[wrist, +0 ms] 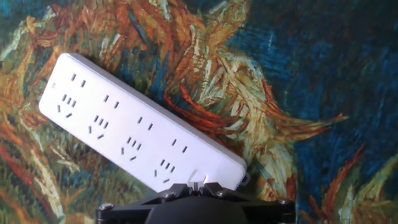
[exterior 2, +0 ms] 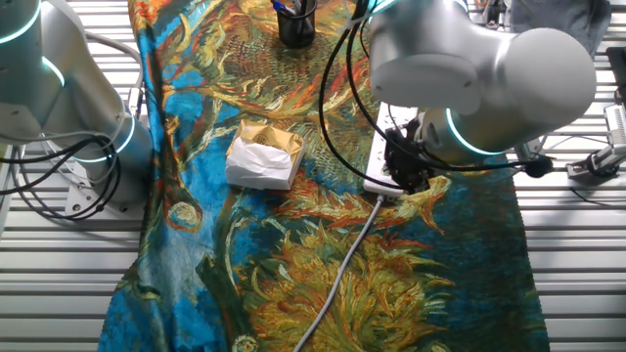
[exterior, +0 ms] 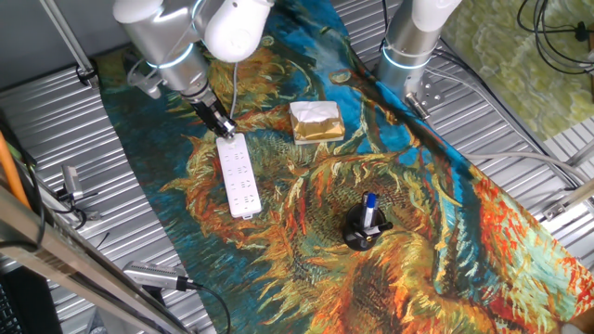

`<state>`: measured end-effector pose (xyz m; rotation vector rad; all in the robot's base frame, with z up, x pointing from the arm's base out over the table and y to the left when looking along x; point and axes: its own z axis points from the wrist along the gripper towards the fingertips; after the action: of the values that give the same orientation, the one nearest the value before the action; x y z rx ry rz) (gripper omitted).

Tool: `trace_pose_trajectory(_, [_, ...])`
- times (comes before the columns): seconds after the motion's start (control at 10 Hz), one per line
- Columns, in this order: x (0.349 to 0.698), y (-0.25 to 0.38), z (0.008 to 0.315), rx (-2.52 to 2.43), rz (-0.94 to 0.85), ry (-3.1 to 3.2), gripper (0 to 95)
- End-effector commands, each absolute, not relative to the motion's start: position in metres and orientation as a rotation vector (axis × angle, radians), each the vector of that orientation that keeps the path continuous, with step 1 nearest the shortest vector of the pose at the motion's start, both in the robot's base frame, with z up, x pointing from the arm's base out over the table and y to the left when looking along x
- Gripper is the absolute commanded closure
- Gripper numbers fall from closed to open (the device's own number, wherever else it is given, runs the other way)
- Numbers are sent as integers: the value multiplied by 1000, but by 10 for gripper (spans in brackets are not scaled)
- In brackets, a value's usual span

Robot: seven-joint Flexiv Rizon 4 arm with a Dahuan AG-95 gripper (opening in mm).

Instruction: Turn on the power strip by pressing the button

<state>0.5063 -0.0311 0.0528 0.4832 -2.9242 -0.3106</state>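
Observation:
The power strip [exterior: 238, 178] is a long white bar with rows of dark socket holes, lying on the painted cloth. In the hand view it [wrist: 137, 127] runs from upper left to lower centre. My gripper [exterior: 225, 132] points down at the strip's cable end. In the hand view the gripper [wrist: 200, 182] has its fingertips pressed together, just above the strip's near end. The button shows faintly, just beyond the fingertips. In the other fixed view the arm covers most of the strip [exterior 2: 378, 179], and its white cable [exterior 2: 342, 264] trails toward the front.
A gold-wrapped square block [exterior: 316, 122] lies right of the strip. A black pen holder [exterior: 365, 228] with blue pens stands nearer the cloth's middle. A second arm's base [exterior: 408, 46] stands at the cloth's far edge. Ribbed metal table surrounds the cloth.

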Motion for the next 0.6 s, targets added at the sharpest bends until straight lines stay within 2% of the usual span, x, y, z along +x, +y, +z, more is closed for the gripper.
trace_pose_trajectory(0.1, [514,-30,59,511,-226,-2979,950])
trace_pose_trajectory(0.2, [520,-29,63,547,-148,-3000,950])
trace_pose_trajectory(0.6, [547,-25,72,598,-54,-3011,950])
